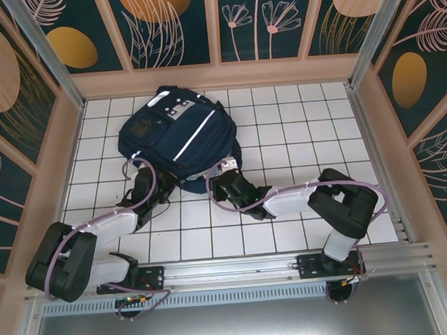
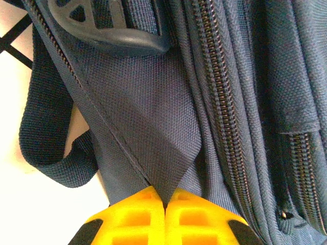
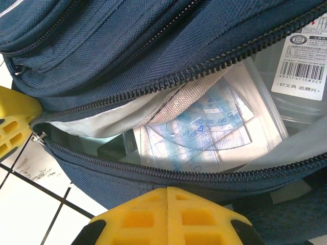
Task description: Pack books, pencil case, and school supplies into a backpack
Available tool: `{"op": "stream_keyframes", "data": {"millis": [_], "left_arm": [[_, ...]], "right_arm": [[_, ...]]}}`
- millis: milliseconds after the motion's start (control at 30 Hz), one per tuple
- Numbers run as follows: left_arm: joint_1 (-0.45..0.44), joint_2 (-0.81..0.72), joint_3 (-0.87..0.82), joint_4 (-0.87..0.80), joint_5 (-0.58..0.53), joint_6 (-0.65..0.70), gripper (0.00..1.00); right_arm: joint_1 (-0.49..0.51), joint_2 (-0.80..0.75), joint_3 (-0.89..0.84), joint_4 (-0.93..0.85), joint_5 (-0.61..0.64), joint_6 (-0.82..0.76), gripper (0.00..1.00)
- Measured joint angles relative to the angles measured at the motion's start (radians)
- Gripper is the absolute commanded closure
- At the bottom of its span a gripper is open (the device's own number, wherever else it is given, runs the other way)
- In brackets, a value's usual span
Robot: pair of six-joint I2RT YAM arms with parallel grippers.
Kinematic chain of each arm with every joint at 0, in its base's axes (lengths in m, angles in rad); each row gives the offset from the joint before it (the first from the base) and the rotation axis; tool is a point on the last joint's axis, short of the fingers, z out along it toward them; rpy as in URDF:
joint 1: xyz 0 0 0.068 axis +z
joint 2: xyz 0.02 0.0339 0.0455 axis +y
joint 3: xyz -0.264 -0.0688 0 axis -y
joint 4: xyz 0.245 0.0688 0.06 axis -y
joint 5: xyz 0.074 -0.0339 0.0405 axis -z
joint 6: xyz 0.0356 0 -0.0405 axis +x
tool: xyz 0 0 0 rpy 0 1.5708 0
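White tiles covered the table (image 1: pixel 297 132), boxed in by dark teal wall panels (image 1: pixel 173 26) painted with pale leaves and orange discs, as the two arms met at the near end of the backpack (image 1: pixel 177 136). The navy bag lay flat toward the back of the table, its long axis running away from the arms and leaning to the far left, its open end facing them. The left gripper (image 2: pixel 166 201) was clamped fully shut on a fold of the bag's side fabric, just beside a loose strap loop (image 2: pixel 46 127) and to the left of the zip tracks. The right gripper (image 3: pixel 167 196) was also closed, its yellow tips pressed together against the lower lip of the open zip mouth (image 3: pixel 153 87); whether it had fabric pinched could not be told. That mouth gaped directly ahead of and just above the right gripper, stretching left to right across its view, which made the right arm the nearer one to the opening while the left braced the bag from the side. Inside the compartment lay the clear packet (image 3: pixel 204 132), flat, bluish rulers and a barcode label showing through it. Whatever came next, it seemed, would hinge on that opening.
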Motion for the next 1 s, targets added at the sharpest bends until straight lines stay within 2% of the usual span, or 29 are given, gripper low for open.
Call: {"op": "stream_keyframes", "data": {"millis": [133,233,333,400,500,633,767,800,867,1000], "left_arm": [[0.001,-0.023,0.0,-0.008,0.005,0.018,1.0],[0.001,-0.033,-0.005,-0.011,0.007,0.03,0.92],[0.006,-0.047,-0.013,-0.011,0.014,0.055,0.89],[0.007,-0.067,-0.022,-0.012,0.025,0.086,0.83],[0.008,-0.081,-0.023,-0.023,0.037,0.134,0.95],[0.014,-0.082,-0.023,-0.025,0.055,0.169,0.96],[0.014,-0.073,-0.023,-0.019,0.059,0.179,0.97],[0.014,-0.069,-0.023,-0.016,0.06,0.179,0.89],[0.014,-0.064,-0.023,-0.013,0.068,0.18,0.65],[0.013,-0.077,-0.026,-0.01,0.109,0.198,0.61]], "right_arm": [[0.024,-0.003,0.0,-0.006,0.023,-0.016,0.79],[0.042,-0.003,0.009,-0.017,0.036,-0.028,0.73],[0.045,-0.003,0.023,-0.026,0.043,-0.033,0.73],[0.045,-0.003,0.027,-0.029,0.043,-0.033,0.72],[0.045,-0.003,0.028,-0.031,0.041,-0.034,0.69],[0.059,-0.003,0.042,-0.048,0.046,-0.047,0.63],[0.111,-0.001,0.085,-0.065,0.068,-0.056,0.61],[0.124,0.001,0.098,-0.065,0.071,-0.058,0.58],[0.145,0.012,0.126,-0.068,0.08,-0.059,0.57],[0.148,0.026,0.143,-0.083,0.11,-0.058,0.57]]}}
